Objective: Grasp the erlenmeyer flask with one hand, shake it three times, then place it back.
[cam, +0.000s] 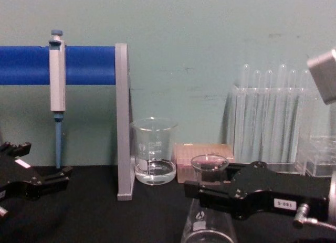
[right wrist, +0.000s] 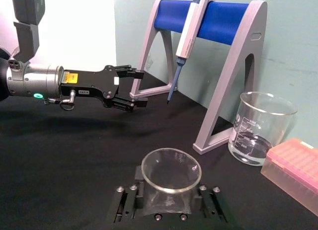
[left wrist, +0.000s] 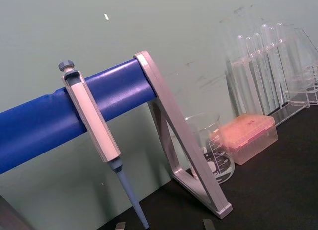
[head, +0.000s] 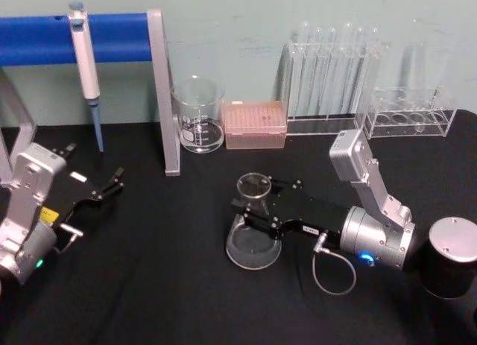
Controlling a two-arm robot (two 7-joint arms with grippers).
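Flask: erlenmeyer flask [head: 253, 229] upright on black table [head: 149, 285], centre.
Right gripper [head: 257, 209]: fingers straddling flask neck; whether they press the glass cannot be told.
Left gripper [head: 112, 182]: parted, empty, idle.
Progress: release stage; shakes, replacement done.

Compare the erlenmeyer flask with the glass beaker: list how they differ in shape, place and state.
The erlenmeyer flask is conical with a narrow neck; the beaker is straight-sided with printed graduations. The flask stands mid-table with the right tool opening around its neck; the beaker stands untouched at the back beside the pink box. The left tool waits open, far left. Both vessels are clear glass and upright.
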